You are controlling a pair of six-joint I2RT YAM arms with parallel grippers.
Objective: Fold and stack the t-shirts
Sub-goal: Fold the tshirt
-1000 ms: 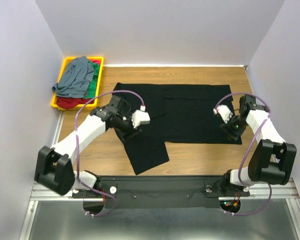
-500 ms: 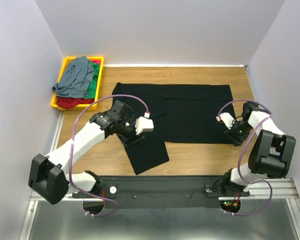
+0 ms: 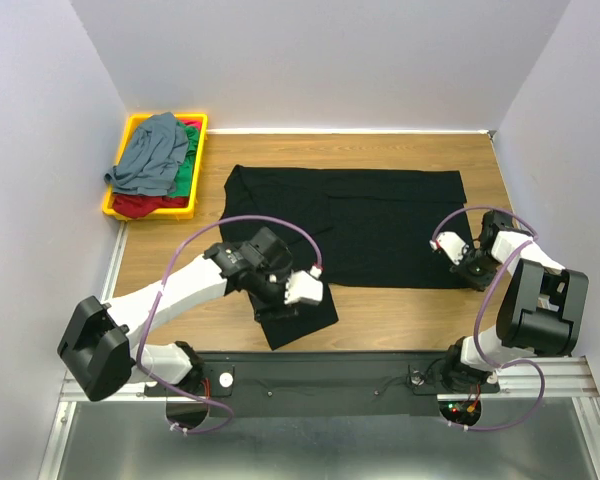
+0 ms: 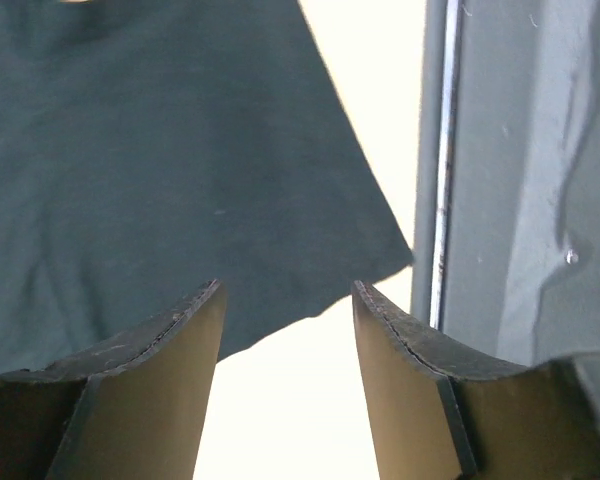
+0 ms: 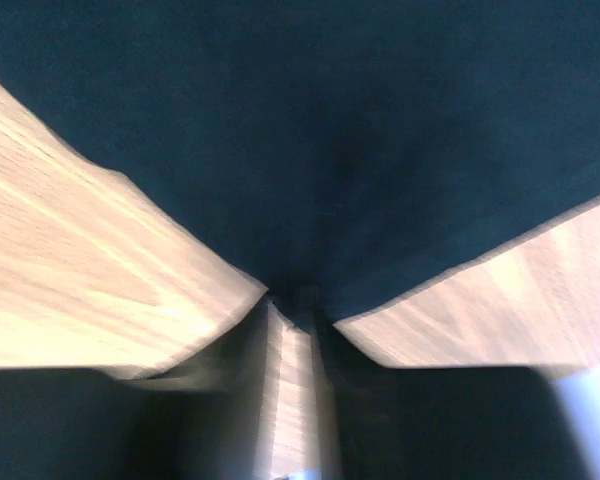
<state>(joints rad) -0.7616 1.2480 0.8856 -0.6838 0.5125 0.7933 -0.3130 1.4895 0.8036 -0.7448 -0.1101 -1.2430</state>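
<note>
Pale lilac walls (image 3: 40, 150) close in a wooden table (image 3: 400, 310). At its far left corner a yellow tray (image 3: 180, 117) holds a slate grey-blue t-shirt (image 3: 150, 155) heaped on a green one (image 3: 185, 178) and a red one (image 3: 140, 205). Spread flat across the table's middle lies the large black t-shirt (image 3: 380, 225), one flap of it reaching toward the near edge. The left fingers (image 4: 170, 370) hang over that flap's near corner, set wide apart and holding nothing (bare wood shows between them in the left wrist view). At the shirt's near right corner sit the right fingers (image 5: 130, 430), drawn narrow, with the cloth's corner running into the gap; the blurred wrist view leaves it unclear whether they grip it.
</note>
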